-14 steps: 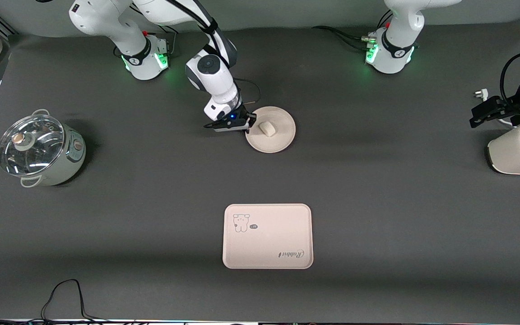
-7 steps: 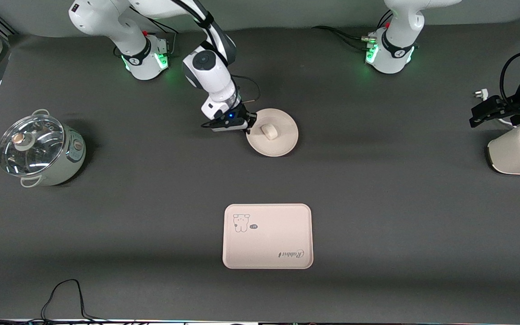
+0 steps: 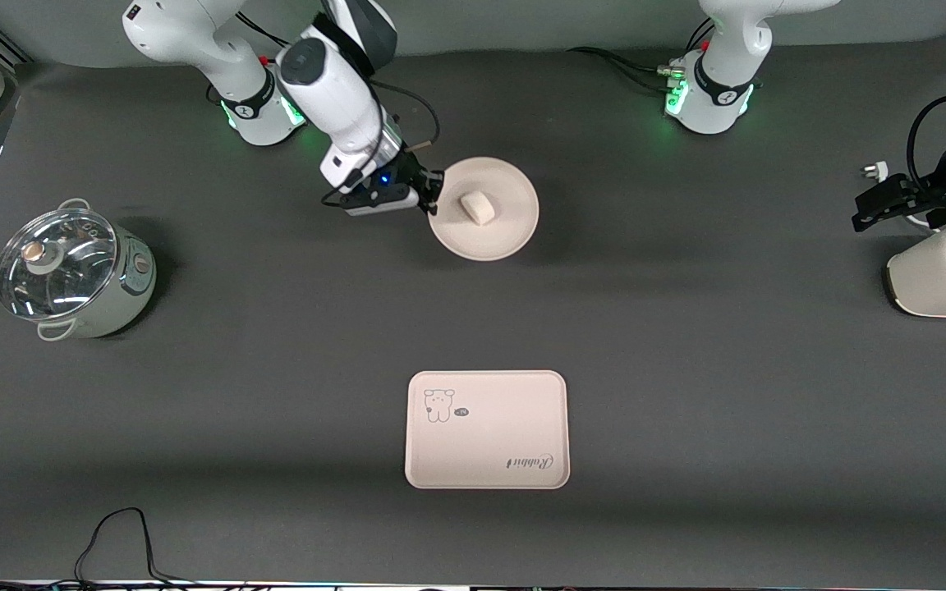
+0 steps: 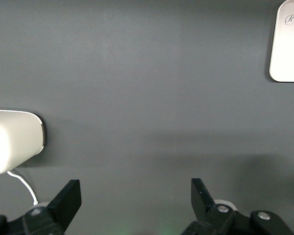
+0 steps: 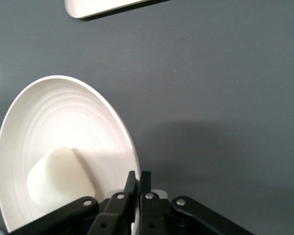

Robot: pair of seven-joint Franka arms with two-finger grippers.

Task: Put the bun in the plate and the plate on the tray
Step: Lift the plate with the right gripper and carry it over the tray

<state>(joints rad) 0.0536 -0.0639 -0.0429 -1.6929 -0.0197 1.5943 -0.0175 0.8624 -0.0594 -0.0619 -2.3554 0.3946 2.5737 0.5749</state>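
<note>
Right gripper [image 3: 432,195]: pinched shut on the rim of the plate [image 3: 506,234], holding it off the table, presumably to carry it to the tray
Bun [image 3: 477,207]: lying in the plate, so that step looks done
Tray [image 3: 485,429]: on the table, nearer the front camera, well apart; bare
Left gripper [image 4: 132,200]: fingers spread, holding nothing; waits at its arm's end of the table

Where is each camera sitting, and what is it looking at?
Front view: high across the table, facing both arms; right tool grips the plate holding the bun, above the table.
Left wrist view: on the waiting left arm, looking down at table; open left tool shows.
Right wrist view: on the right arm; right tool pinches the plate's rim.
Shared: all three show the tray.
</note>
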